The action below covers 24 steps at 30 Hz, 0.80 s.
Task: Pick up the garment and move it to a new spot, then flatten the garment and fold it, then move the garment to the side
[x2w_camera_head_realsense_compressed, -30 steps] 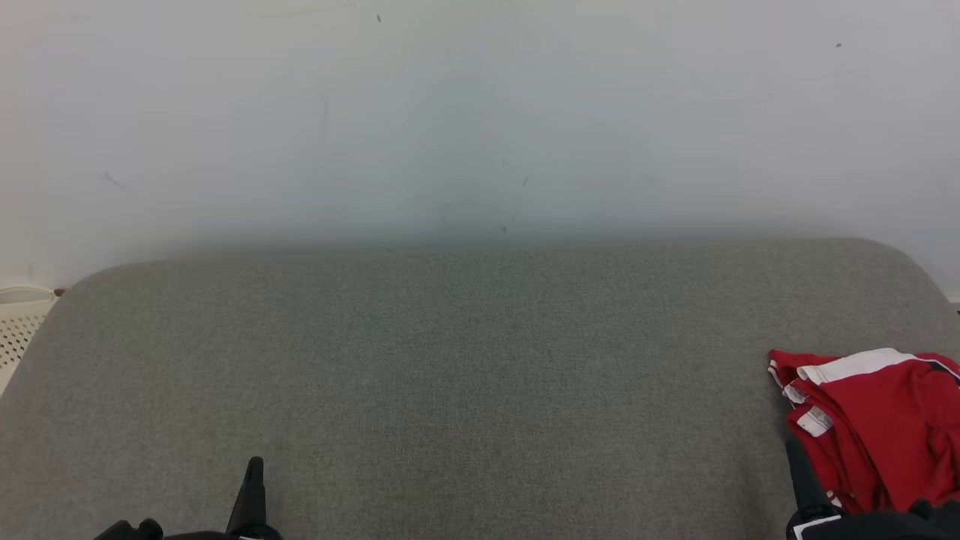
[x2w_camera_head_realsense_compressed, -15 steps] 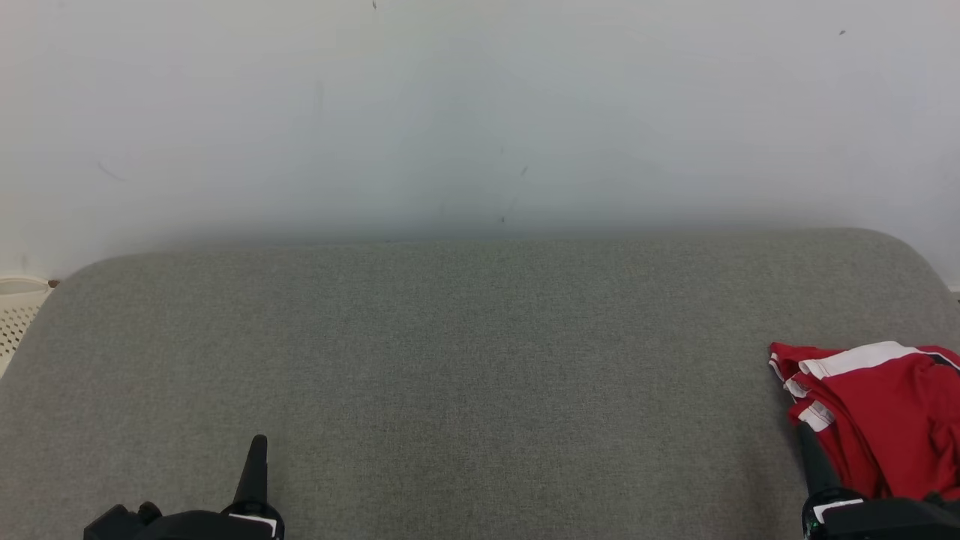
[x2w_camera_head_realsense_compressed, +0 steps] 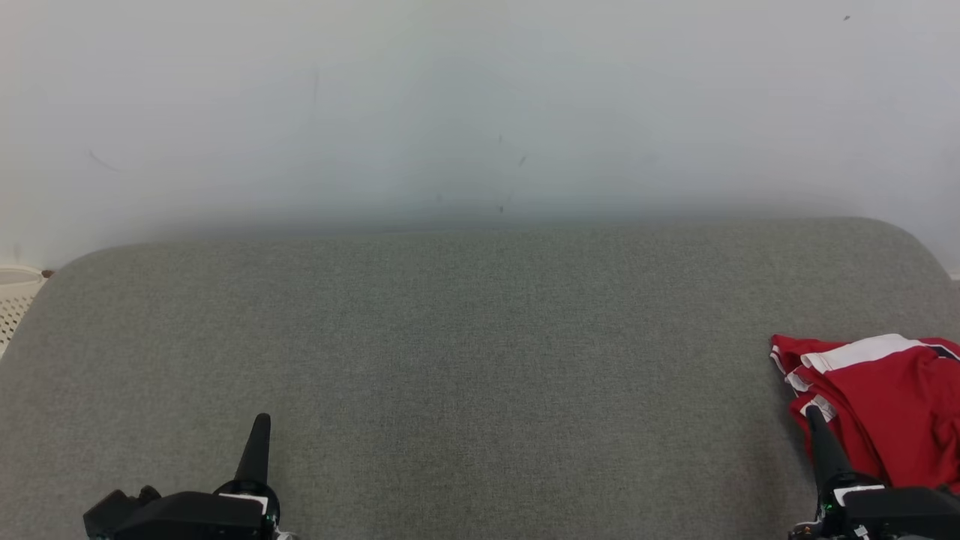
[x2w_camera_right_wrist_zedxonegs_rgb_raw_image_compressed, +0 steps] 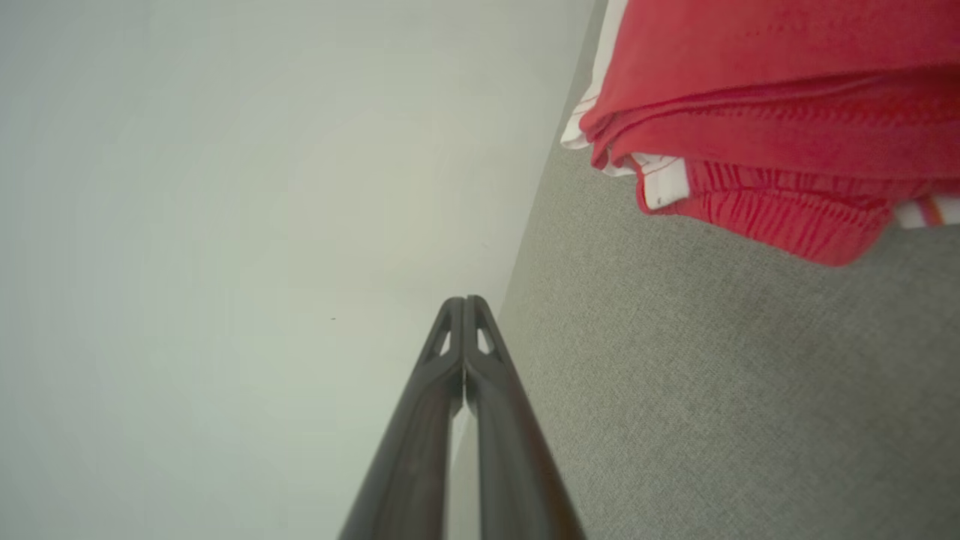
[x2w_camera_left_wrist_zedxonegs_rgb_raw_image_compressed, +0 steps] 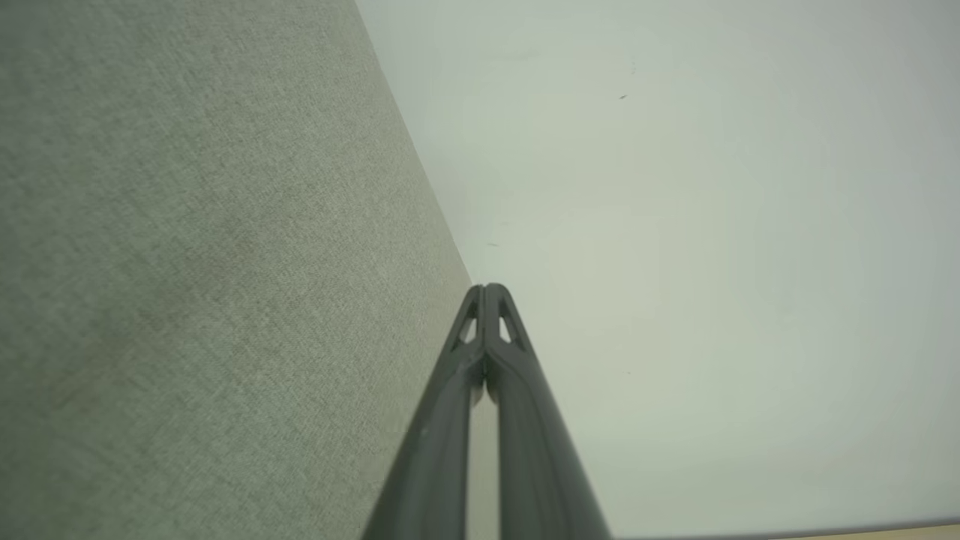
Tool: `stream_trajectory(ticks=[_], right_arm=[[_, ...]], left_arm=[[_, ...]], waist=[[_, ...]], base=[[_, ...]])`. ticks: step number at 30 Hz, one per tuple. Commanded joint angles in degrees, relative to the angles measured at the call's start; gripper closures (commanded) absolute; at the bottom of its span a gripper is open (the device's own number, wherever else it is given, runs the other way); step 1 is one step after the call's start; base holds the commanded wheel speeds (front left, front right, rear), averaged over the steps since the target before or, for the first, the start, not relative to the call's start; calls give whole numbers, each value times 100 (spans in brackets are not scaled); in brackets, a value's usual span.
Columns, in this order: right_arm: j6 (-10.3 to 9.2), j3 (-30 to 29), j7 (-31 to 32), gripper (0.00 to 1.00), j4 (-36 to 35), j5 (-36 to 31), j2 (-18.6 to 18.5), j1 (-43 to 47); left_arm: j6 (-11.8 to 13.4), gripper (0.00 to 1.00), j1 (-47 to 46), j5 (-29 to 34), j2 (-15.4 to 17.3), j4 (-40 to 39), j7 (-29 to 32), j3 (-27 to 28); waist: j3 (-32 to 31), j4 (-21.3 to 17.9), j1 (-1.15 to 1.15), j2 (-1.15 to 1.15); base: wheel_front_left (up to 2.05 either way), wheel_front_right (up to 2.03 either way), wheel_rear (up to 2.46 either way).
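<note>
Lying at the far right of the big grey cushion is the garment, a red piece of clothing with white bands along its edges. It is folded over itself in a few layers (you can see them stacked in the right wrist view, with a crinkly stretchy band at the bottom). Part of it runs off the right side of the head view.

The right gripper is low at the right, with its dark fingers pointing up. Its two fingers are pressed tight together. In the head view its tip sits right at the left edge of the red cloth. In the right wrist view the cloth is off to one side of the fingers and the tips are clear of it. So it has hold of nothing.

The left gripper is low at the left, well apart from the garment, with lots of bare grey cushion between them. Its fingers are squeezed together too, tip to tip, and they carry nothing.

Behind the cushion is a plain pale wall. At the far left edge, just past the cushion's round corner, peeks a white thing with little holes.
</note>
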Motion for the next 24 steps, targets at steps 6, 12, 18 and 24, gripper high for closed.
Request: stream_trajectory(ticks=[6,12,18,24], right_arm=[[-7,-80,89,100,-54,362,-19,-145],[-8,-122,120,100,-52,563,-20,-176],[-8,-171,159,100,-50,810,-20,-234],[-9,-232,213,100,-48,1101,-21,-284]], left_arm=[[-46,100,-207,-367,-21,-10,91,34],[-63,100,-252,-576,-28,-2,142,43],[-64,100,-328,-803,-38,7,196,52],[-89,100,-416,-1093,-52,17,271,61]], waist=[[54,-8,0,0],[93,-14,0,0],[141,-20,0,0],[204,-29,-1,0]], base=[[0,0,0],[0,0,0],[0,0,0],[0,0,0]])
